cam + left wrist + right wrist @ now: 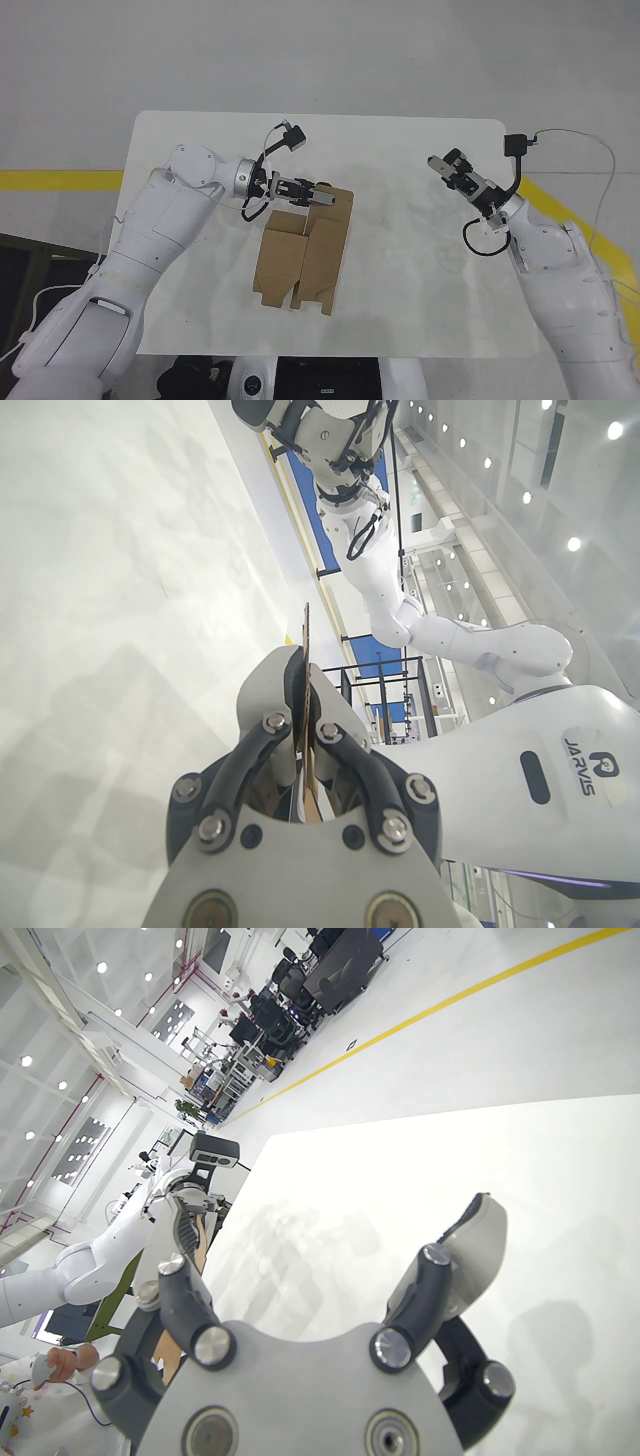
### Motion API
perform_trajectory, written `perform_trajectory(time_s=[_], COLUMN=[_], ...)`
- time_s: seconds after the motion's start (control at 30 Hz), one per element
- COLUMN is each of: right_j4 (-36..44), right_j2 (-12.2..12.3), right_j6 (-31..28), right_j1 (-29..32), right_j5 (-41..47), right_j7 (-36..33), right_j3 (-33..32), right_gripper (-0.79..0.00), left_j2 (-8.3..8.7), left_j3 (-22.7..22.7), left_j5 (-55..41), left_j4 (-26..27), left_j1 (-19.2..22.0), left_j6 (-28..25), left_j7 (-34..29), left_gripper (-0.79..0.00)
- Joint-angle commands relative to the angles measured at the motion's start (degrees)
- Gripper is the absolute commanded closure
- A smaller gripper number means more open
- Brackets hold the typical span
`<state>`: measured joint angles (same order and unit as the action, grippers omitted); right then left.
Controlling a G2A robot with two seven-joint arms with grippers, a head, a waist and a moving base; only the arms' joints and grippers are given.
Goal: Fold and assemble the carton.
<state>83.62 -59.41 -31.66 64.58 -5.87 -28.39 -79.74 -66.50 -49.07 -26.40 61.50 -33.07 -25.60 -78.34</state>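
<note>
Left gripper [315, 192], centre-left of the top view: clamped on the upper edge of the carton [303, 250]. The left wrist view has the cardboard [305, 635] edge-on between the closed jaws.

Carton: mid-frame on the table [420, 290], partly opened. Its long axis runs top to bottom with a slight lean, and the loose flaps point to the lower edge.

Right gripper [443, 158], upper right: well apart from the carton, fingers spread wide, holding nothing. The right wrist view [332, 1228] shows the same.

Judgement: the carton lies left of and below the free gripper, so that arm would have to cross leftward to reach the near side panel. The left arm is nearer and serves as the anchor.
</note>
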Motion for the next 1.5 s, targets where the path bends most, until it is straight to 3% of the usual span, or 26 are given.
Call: perform_trajectory(time_s=[0.0,1.3,1.47], right_j4=[0.0,0.0,1.3], right_j2=[0.0,0.0,0.0], right_j6=[0.0,0.0,-0.5], right_j1=[0.0,0.0,0.7], right_j5=[0.0,0.0,0.0], right_j7=[0.0,0.0,-0.6], right_j3=[0.0,0.0,-0.1], right_gripper=[-0.785,-0.785,-0.785], left_j2=[0.0,0.0,0.29], left_j3=[0.0,0.0,-0.9], left_j5=[0.0,0.0,1.3], left_j4=[0.0,0.0,1.6], left_j1=[0.0,0.0,-1.0], left_j6=[0.0,0.0,1.2], left_j7=[0.0,0.0,2.5], left_gripper=[0.0,0.0,0.0])
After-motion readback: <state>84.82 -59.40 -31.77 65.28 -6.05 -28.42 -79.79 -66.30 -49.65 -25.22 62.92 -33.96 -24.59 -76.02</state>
